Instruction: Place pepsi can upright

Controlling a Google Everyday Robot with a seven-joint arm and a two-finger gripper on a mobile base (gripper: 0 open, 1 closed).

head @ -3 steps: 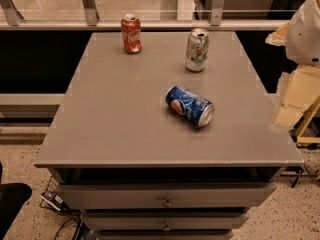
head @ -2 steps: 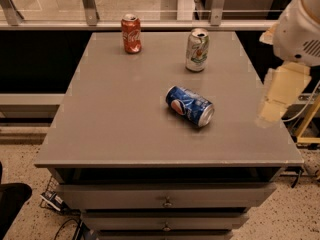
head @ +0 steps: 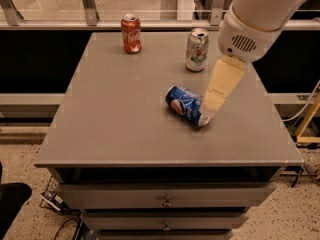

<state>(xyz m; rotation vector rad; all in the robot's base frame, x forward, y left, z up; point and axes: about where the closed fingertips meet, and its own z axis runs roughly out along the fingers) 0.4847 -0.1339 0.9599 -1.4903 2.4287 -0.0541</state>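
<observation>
Glossy metal pepsi can (head: 186, 105), matt tabletop (head: 115, 109), seemingly smooth plastic gripper (head: 212, 103) at the can's nearer end.

The gripper (head: 211, 106) hangs low over the grey table (head: 115, 114), just right of the pepsi can (head: 186, 105). Warm, fairly dim light falls from above; the arm's white shell (head: 260, 14) above the gripper is brightest. Left of it the can glints faintly. Below, the drawers (head: 165, 196) sink into shadow.

End effector (head: 211, 105) at centre-right, angled downward
</observation>
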